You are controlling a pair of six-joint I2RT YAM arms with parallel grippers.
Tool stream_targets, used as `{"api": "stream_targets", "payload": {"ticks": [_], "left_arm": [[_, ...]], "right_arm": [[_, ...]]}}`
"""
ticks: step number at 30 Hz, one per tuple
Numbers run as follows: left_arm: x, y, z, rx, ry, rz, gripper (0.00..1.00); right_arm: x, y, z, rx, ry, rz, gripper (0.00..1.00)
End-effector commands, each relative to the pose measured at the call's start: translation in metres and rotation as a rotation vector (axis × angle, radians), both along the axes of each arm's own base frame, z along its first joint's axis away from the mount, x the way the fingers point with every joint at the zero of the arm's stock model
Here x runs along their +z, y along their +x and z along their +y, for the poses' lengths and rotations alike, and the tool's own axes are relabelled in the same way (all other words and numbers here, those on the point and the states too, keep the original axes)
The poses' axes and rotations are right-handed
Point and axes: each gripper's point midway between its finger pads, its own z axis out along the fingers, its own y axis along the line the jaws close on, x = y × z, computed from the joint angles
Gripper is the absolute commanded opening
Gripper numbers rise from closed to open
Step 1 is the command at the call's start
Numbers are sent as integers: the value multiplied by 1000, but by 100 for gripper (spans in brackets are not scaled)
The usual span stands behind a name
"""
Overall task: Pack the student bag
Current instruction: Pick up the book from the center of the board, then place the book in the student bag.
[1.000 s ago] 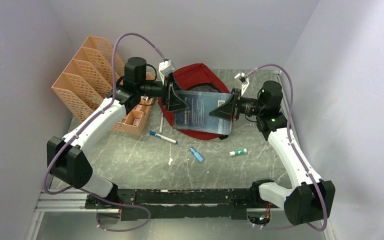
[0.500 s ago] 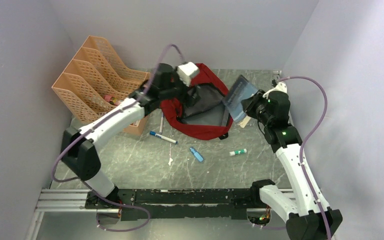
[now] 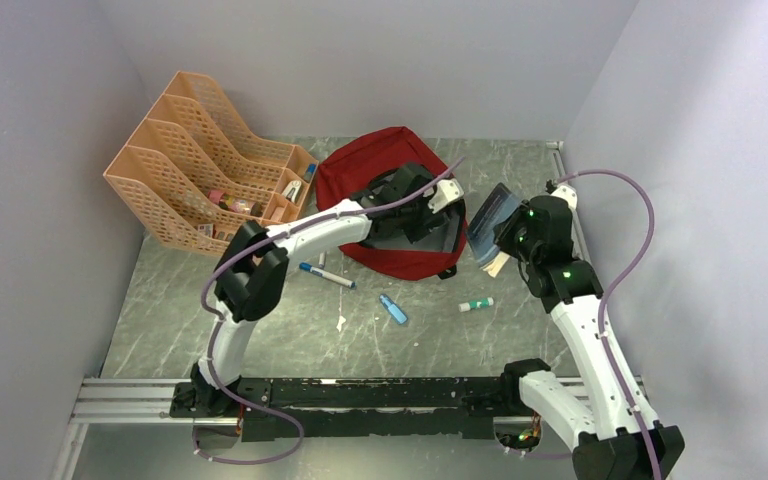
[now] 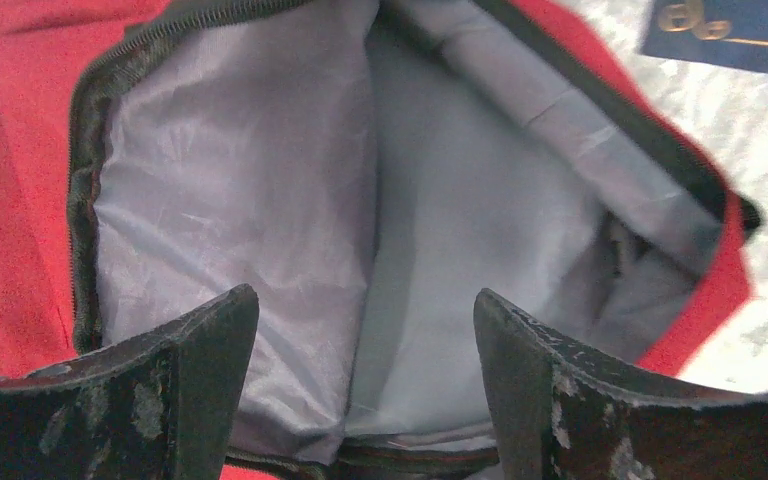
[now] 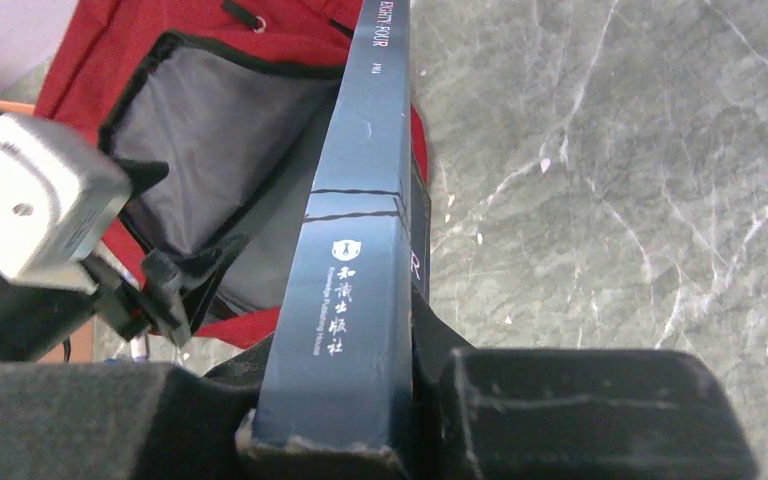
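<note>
Right gripper point(image 5: 360, 420) clamped on a dark-blue book point(image 5: 360, 250); left gripper point(image 4: 365, 320) spread wide.
The book is held on edge above the table point(image 5: 610, 150). The student bag point(image 4: 210, 200) lies just left of the right gripper and directly beneath the left gripper, mouth gaping, with grey lining showing between the empty jaws.

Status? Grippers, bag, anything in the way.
Left gripper open at the student bag mouth. Right gripper shut on the blue book, beside the bag. Bag unzipped, grey lining showing. Left arm across the opening, may block the book.
</note>
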Motion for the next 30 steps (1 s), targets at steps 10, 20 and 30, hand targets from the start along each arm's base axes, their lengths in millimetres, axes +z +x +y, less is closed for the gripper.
{"api": "stream_targets", "payload": {"ticks": [10, 20, 30], "left_arm": [[-54, 29, 7, 37, 193, -37, 82], [-66, 58, 27, 198, 316, -165, 66], [-46, 73, 43, 305, 344, -274, 24]], "right_arm": [[25, 5, 12, 68, 28, -119, 0], [26, 10, 32, 149, 102, -134, 0], [22, 9, 38, 172, 127, -130, 0]]}}
